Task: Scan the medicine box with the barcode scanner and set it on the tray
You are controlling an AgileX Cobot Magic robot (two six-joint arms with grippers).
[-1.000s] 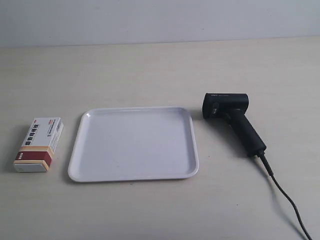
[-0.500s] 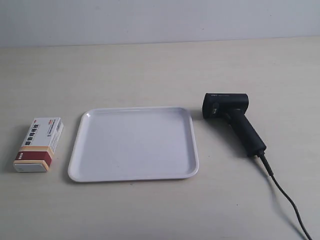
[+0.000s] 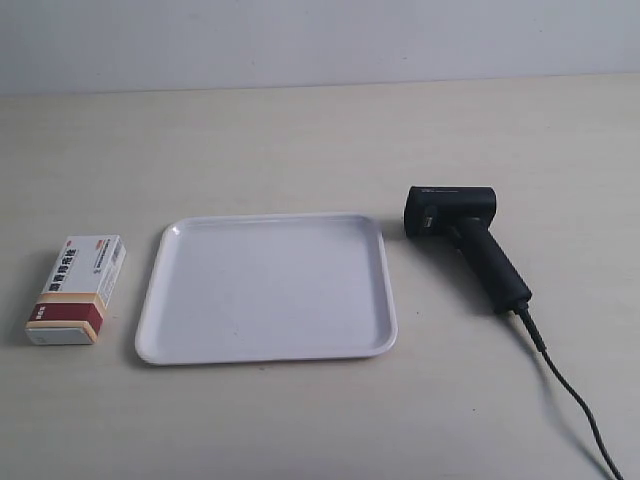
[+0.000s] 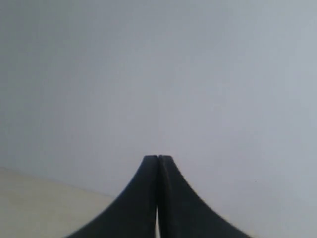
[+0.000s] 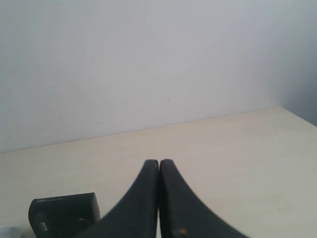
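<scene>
Nothing on the pale matt worktop (image 3: 300,130) has been touched so far, and neither arm shows in the exterior view. Lying flat at that view's left is the medicine box (image 3: 77,290), a small white card carton with a dark red and orange band at its near end; its long axis runs roughly away from the camera, just beside the tray's edge. That tray (image 3: 268,350) is white, shallow, smooth plastic with rounded corners and a raised rim, and holds nothing. On its other side lies the barcode scanner (image 3: 463,243), a black pistol-shaped moulding with boxy head near the tray corner, handle angled toward the viewer, and a thin black cable (image 3: 570,395) trailing off.

The left claw (image 4: 158,161) is clenched, its dark tapered tips pressed together, facing a blank wall with no task item in sight. The right claw (image 5: 159,164) is likewise clenched on nothing, and the scanner head (image 5: 63,214) sits below and to one side of it, so that arm looks the nearer one for the scanner
</scene>
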